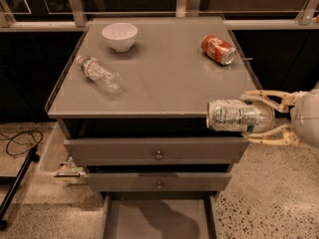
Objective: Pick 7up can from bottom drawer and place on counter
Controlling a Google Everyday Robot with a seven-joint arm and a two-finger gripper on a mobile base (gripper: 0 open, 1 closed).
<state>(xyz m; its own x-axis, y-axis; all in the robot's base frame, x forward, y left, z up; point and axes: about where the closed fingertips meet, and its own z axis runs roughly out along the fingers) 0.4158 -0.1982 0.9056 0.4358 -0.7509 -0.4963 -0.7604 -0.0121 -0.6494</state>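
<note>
My gripper [251,117] reaches in from the right, shut on the 7up can [238,115], a silvery can with green markings held on its side. The can hangs in the air at the front right corner of the counter [164,83], about level with its front rim. The bottom drawer [157,218] is pulled open below, and its grey floor shows nothing lying on it.
On the counter lie a white bowl [119,36] at the back left, a clear plastic bottle [99,73] on its side at the left, and a red-orange soda can [218,49] on its side at the back right. Two upper drawers with knobs [158,155] are closed. A black cable [17,143] lies on the floor at left.
</note>
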